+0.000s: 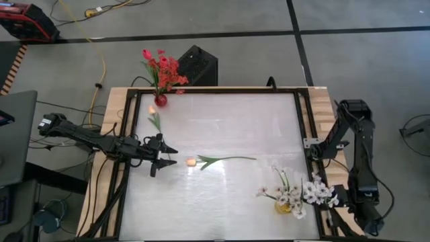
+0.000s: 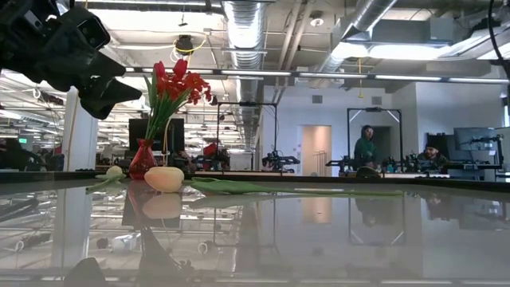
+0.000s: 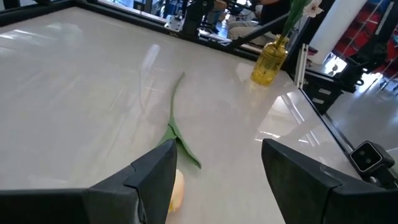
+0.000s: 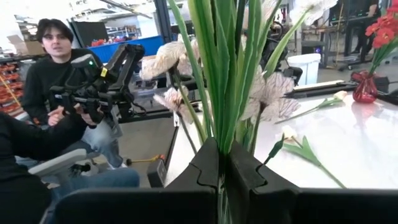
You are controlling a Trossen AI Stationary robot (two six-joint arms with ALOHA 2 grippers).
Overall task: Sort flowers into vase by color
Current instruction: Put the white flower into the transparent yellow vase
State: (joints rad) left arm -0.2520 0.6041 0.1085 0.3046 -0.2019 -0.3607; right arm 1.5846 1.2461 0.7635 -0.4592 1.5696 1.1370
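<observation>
While the left pincer [image 1: 163, 161] hovers with its fingers partly open just above the glossy white worktop [image 1: 222, 128], a pale orange tulip bud on a thin green stem [image 1: 201, 161] lies flat just beyond its tips. A second such bud [image 1: 154, 115] lies near the small red vase of red blooms [image 1: 160, 99] at the far corner. The right pincer [image 4: 219, 180] is shut on white flower stems, beside the yellow vase of white blossoms [image 1: 285, 205].

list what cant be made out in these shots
- Yellow vase: top cropped by the left wrist view's edge; the high view partly hides it under white blooms.
- Orange tulip bud: partly behind the left tool finger.
- Right tool: stems fill its view; what stands behind them is hidden.
</observation>
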